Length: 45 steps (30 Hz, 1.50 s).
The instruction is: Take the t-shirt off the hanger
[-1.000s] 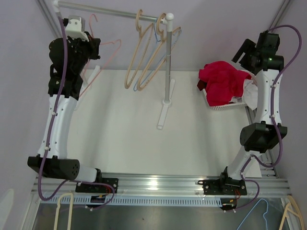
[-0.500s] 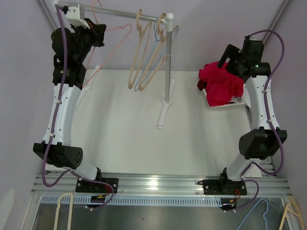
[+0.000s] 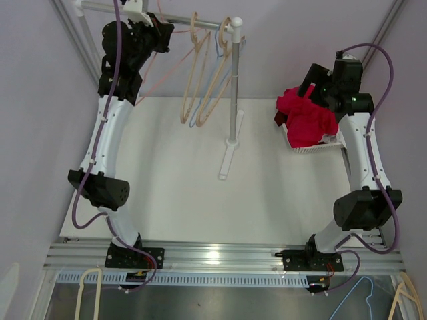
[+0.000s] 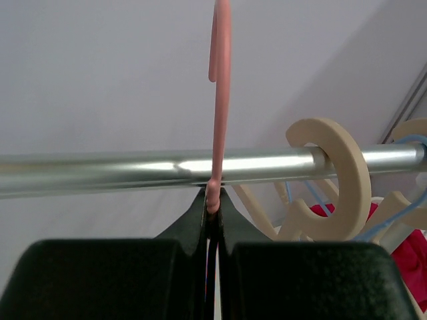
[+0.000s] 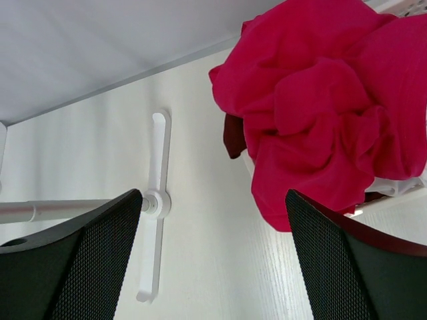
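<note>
**Shirt in the basket, bare hanger pinched at the rail**

Stretches the left arm up from its base to the far left corner, forearm near upright, wrist level with the metal rail. Clamps the left gripper tight on the neck of the pink hanger, just below the rail, with nothing draped on that hanger. Hard to tell from the wrist view whether its hook sits over the rail or only stands in front of it. Leaves the cream hangers hooked further along, beside the upright post.

Bends the right arm up and inward at the right edge of the table. Holds the right gripper with its fingers spread wide and gripping nothing, near the red t-shirt. Shows that t-shirt crumpled in a heap in the white basket at the table's far right.
</note>
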### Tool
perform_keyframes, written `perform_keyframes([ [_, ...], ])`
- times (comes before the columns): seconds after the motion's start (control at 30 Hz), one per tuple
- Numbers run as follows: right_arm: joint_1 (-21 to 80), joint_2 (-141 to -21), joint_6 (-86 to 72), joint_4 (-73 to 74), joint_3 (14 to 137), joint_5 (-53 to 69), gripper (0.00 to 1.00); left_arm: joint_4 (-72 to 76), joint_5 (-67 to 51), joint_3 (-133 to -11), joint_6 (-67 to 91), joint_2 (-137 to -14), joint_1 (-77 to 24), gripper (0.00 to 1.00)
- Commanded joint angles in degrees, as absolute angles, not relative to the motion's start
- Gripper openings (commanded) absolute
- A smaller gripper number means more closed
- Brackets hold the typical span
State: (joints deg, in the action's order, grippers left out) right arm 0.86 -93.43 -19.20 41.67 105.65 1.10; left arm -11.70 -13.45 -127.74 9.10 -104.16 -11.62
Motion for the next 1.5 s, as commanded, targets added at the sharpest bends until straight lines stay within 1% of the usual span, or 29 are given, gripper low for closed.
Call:
perform_keyframes([
  [0.0,1.76,-90.18,-18.63,37.88,105.21,1.32,0.93,-12.30,-11.96,-132.10,7.74,-105.12,-13.35,0.01],
  [0.17,2.20,-89.83,-18.81,37.62,104.68,1.58,0.93,-12.13,-10.64,-129.55,6.77,-104.94,-14.06,0.01],
  [0.3,2.64,-89.65,-18.81,37.18,103.54,1.76,0.93,-11.60,-9.85,-124.90,7.03,-103.89,-14.41,0.01],
  [0.37,2.81,-89.47,-18.90,37.00,103.36,1.84,0.93,-11.08,-9.67,-122.71,7.03,-102.92,-14.50,0.03],
  [0.4,2.90,-89.47,-18.90,37.00,103.36,1.85,0.93,-11.16,-9.75,-122.26,7.03,-102.66,-14.50,0.08],
  [0.47,2.99,-89.56,-18.90,37.00,103.18,1.85,0.93,-11.34,-10.02,-121.30,6.94,-101.78,-14.50,0.13],
  [0.5,3.25,-89.56,-18.90,37.00,103.10,2.02,0.93,-11.42,-10.02,-121.12,6.86,-101.43,-14.59,0.21],
  [0.53,3.25,-89.56,-19.07,36.91,102.92,2.11,0.94,-11.43,-9.93,-120.59,6.51,-100.90,-14.59,0.27],
  [0.57,3.43,-89.47,-18.99,36.91,102.83,2.20,0.94,-11.34,-9.76,-120.24,6.33,-100.20,-14.68,0.36],
  [0.6,3.60,-89.47,-18.90,36.83,102.92,2.37,0.94,-11.77,-9.41,-120.15,6.15,-99.85,-14.68,0.48],
  [0.67,3.95,-89.30,-18.81,36.48,103.09,2.90,0.95,-12.30,-8.36,-120.32,5.89,-98.88,-14.68,0.63],
  [0.7,4.13,-89.12,-18.55,36.13,102.92,3.34,0.98,-12.57,-7.65,-120.32,5.89,-97.40,-14.68,0.78],
  [0.77,4.75,-88.86,-17.67,35.25,103.88,4.48,0.99,-13.44,-7.47,-120.32,5.54,-95.72,-14.68,0.99],
  [0.93,4.83,-88.33,-16.88,35.07,109.07,5.80,0.99,-18.70,-4.67,-120.59,5.79,-88.52,-14.68,0.99],
  [1.1,4.83,-86.31,-16.88,34.45,108.81,7.12,0.99,-24.07,-2.47,-117.87,9.04,-81.40,-14.77,0.99],
  [1.2,4.92,-86.75,-16.09,36.56,107.93,7.39,0.99,-25.31,-2.11,-112.25,11.86,-75.43,-14.85,0.99],
  [1.3,5.10,-85.43,-15.65,36.21,103.90,8.17,0.99,-22.69,-3.25,-99.89,15.46,-67.52,-15.12,1.00],
  [1.37,5.36,-83.07,-15.64,34.64,99.70,8.35,1.00,-21.45,-4.30,-95.12,16.96,-61.30,-15.12,1.00],
  [1.4,5.54,-82.19,-15.64,34.19,98.28,8.44,0.99,-20.92,-4.83,-88.75,17.66,-59.26,-15.12,0.99],
  [1.47,5.54,-79.47,-15.56,34.19,95.03,8.18,1.00,-21.01,-4.92,-84.75,18.45,-55.13,-15.20,1.00],
])
